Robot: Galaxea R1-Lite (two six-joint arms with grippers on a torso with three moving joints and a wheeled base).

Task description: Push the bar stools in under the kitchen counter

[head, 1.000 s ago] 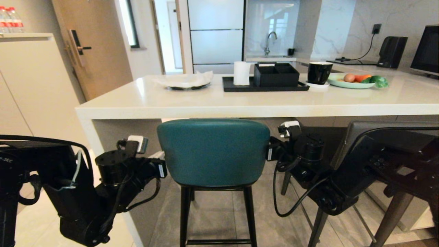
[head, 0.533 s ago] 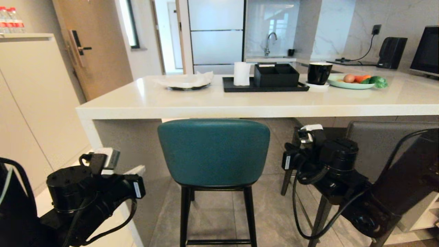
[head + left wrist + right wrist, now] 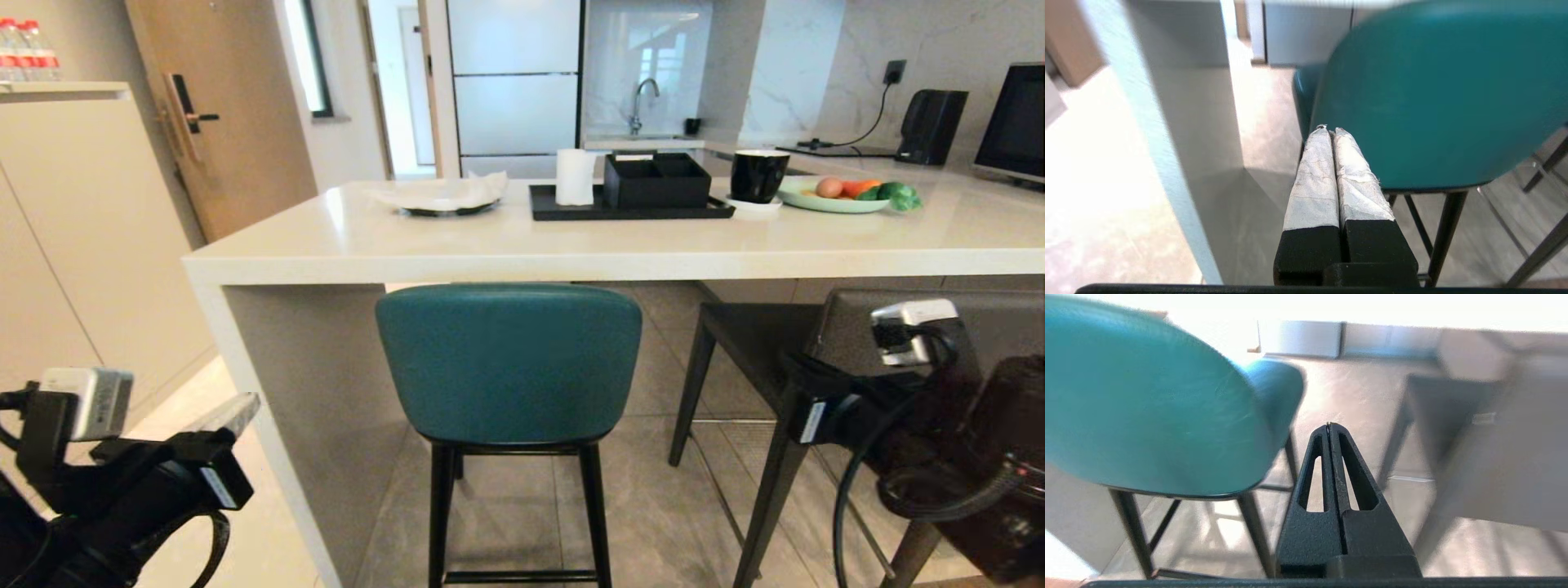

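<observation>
The teal stool (image 3: 508,363) stands centred at the near edge of the tabletop (image 3: 571,245), its backrest just below the slab's front edge and its seat already reaching under it, between the white side leg (image 3: 286,441) on the left and the grey stool (image 3: 849,343) on the right. Judged from that, the teal stool looks pushed in as far as its backrest allows. The grey stool sits to the right with its seat under the slab too, though its back is partly hidden by the right arm, so how far in it stands is hard to tell.

Both arms hang low and apart from the teal stool. The left end effector (image 3: 1331,131) is clenched on nothing, its taped fingertips pressed together and pointing toward the left edge of the backrest without touching it. The right end effector (image 3: 1328,425) is likewise clenched and empty, aimed past the backrest's right side toward the grey stool. Closed fingers suit this job: they make a blunt pusher against upholstery instead of something that could snag. The next push probably belongs to the grey stool.
</observation>
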